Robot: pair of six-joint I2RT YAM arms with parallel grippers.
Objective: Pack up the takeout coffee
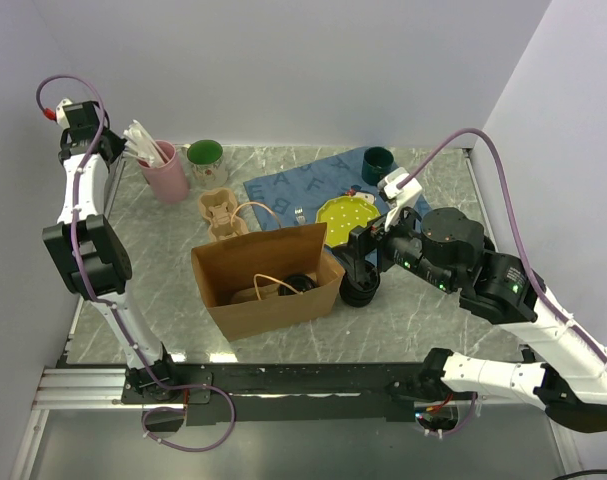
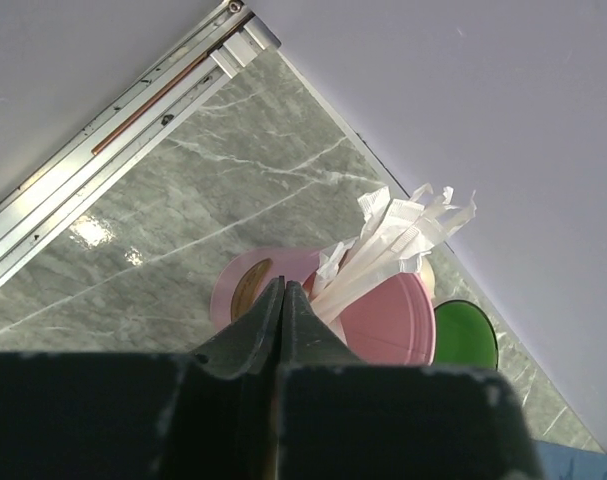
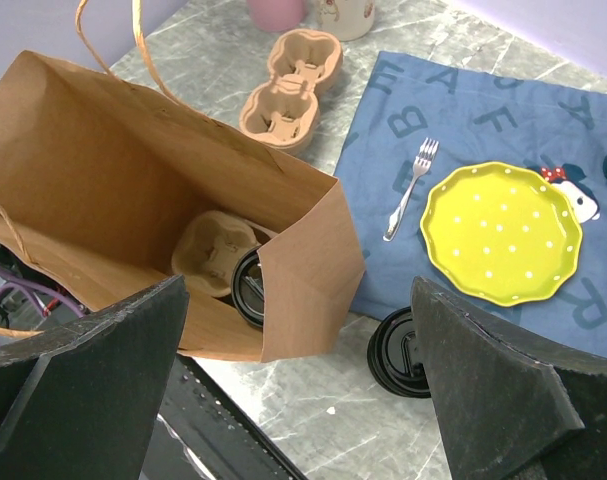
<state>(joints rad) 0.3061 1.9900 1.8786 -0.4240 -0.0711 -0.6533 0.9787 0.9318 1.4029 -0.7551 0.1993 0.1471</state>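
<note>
One takeout coffee cup (image 1: 301,283) (image 3: 246,287), black with a black lid, stands inside the open brown paper bag (image 1: 268,305) (image 3: 103,170), beside a tan cup carrier (image 3: 211,250). A second black cup (image 1: 360,290) (image 3: 401,352) stands on the table just right of the bag. My right gripper (image 1: 368,252) (image 3: 301,290) hovers above that cup and the bag's right end, open wide and empty. At the far left my left gripper (image 1: 123,148) (image 2: 281,285) is raised over a pink cup (image 2: 383,320), its jaws shut with nothing between them.
The pink cup (image 1: 166,172) holds white paper-wrapped sticks. A green mug (image 1: 205,158) (image 2: 466,335) is beside it. Another tan carrier (image 1: 220,212) (image 3: 288,85) lies behind the bag. A blue letter cloth (image 1: 303,190) carries a yellow plate (image 3: 501,232), a fork (image 3: 411,185) and a dark mug (image 1: 377,160).
</note>
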